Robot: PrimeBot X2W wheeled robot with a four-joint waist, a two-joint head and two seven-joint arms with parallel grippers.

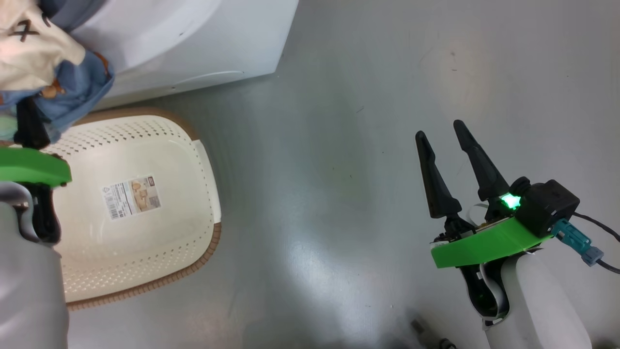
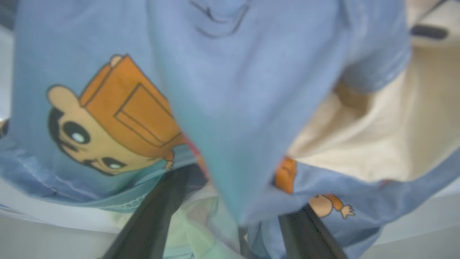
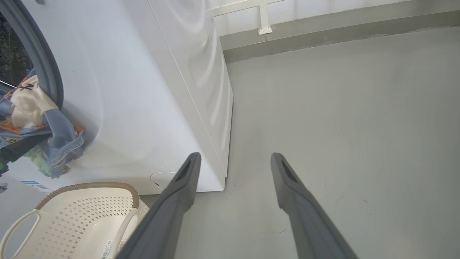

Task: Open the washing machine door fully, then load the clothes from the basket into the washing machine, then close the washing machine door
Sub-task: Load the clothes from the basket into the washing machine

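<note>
Clothes (image 1: 63,92) bunched at 10 o'clock in head view, hanging at the washing machine (image 1: 193,39) mouth above the basket (image 1: 206,169) (label sticker (image 1: 131,196) facing up). Left fingers (image 2: 154,212) spread wide, fabric draped over them, no pinch evident. Right fingers (image 1: 433,179), 4 o'clock, wide apart, holding nothing, over grey floor (image 1: 339,169).

A smooth grey floor (image 3: 341,108) is being shown, spreading out below a white rail (image 3: 264,21) fixed to the pale wall (image 3: 359,5). Just beneath the rail, a grey skirting band (image 3: 323,32) is being seen. Well below the rail, a faint curved scuff (image 3: 346,203) is being shown. Soft light is being reflected off the floor in a pale patch (image 1: 315,261).
</note>
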